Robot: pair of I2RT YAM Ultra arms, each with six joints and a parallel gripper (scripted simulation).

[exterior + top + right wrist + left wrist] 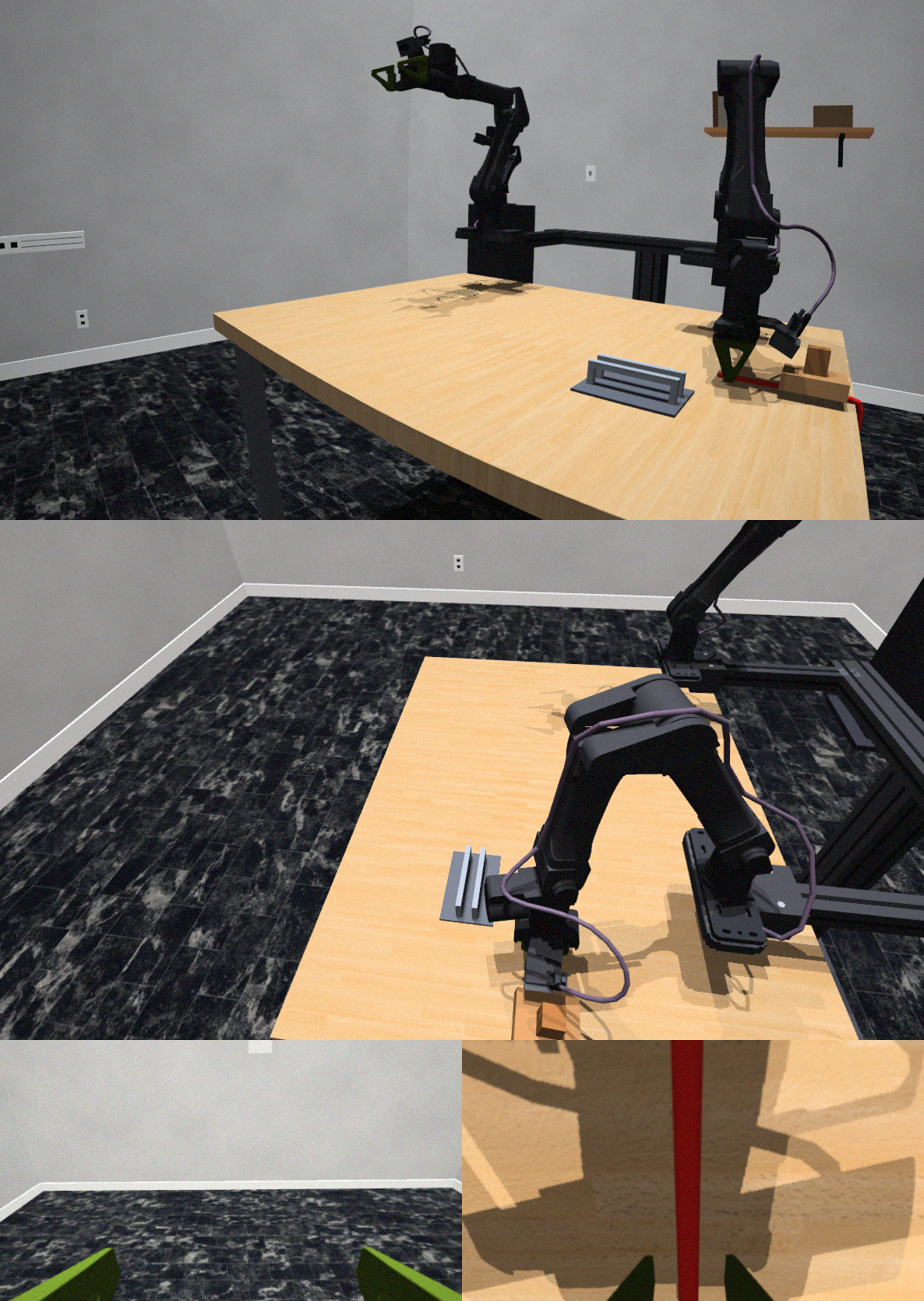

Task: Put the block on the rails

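Overhead, we see the block (524,1013) (813,385) off the rack (450,907) (678,406). Outside, rope (757,381) (688,1157) still overhangs; both jobs remain. Left wrist: our left gripper (729,378) (689,1267), parted, straddles rope ungripped. Right wrist: our right gripper (395,69) (236,1260) gapes empty.
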